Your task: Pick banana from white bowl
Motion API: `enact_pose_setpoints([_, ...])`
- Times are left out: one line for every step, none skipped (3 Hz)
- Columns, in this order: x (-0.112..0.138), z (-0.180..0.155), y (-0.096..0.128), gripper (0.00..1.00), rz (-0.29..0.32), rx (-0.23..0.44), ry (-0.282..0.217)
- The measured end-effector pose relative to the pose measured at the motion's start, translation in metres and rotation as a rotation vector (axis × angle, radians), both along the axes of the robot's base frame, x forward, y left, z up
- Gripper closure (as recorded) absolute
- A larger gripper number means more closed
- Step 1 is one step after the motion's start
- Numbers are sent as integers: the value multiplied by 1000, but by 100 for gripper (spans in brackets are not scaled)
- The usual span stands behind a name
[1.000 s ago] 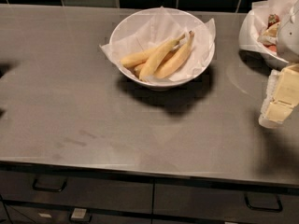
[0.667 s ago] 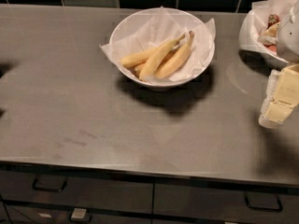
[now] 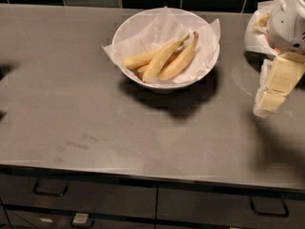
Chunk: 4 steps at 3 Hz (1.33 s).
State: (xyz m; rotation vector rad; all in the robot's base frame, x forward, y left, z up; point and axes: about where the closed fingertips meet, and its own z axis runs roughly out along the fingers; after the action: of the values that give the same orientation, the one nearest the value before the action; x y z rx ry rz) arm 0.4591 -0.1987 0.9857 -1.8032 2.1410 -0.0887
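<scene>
The white bowl (image 3: 127, 32) stands on the grey steel counter, back centre, with a crinkled white paper liner sticking past its rim. Several yellow bananas (image 3: 164, 58) lie in it on the paper, stems pointing to the upper right. My gripper (image 3: 268, 100), cream coloured below a white wrist, hangs at the right edge of the view. It is above the counter, well to the right of the bowl and apart from it. It holds nothing that I can see.
A second white bowl (image 3: 257, 25) with paper and food stands at the back right, partly hidden behind my arm. Dark tiles run along the back wall. Drawers with dark handles (image 3: 50, 191) sit under the counter's front edge.
My gripper has shifted slightly to the left and up in the view, toward the bowl's side. The bowl and bananas have not moved.
</scene>
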Motion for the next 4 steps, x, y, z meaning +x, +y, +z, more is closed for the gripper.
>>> enact_pose_setpoints([36, 5, 37, 0, 144, 39, 1])
enact_pose_setpoints([71, 5, 74, 0, 261, 88, 17])
enact_pose_setpoints([78, 10, 77, 0, 259, 97, -9])
enact_pose_setpoints([87, 5, 79, 0, 290, 123, -21])
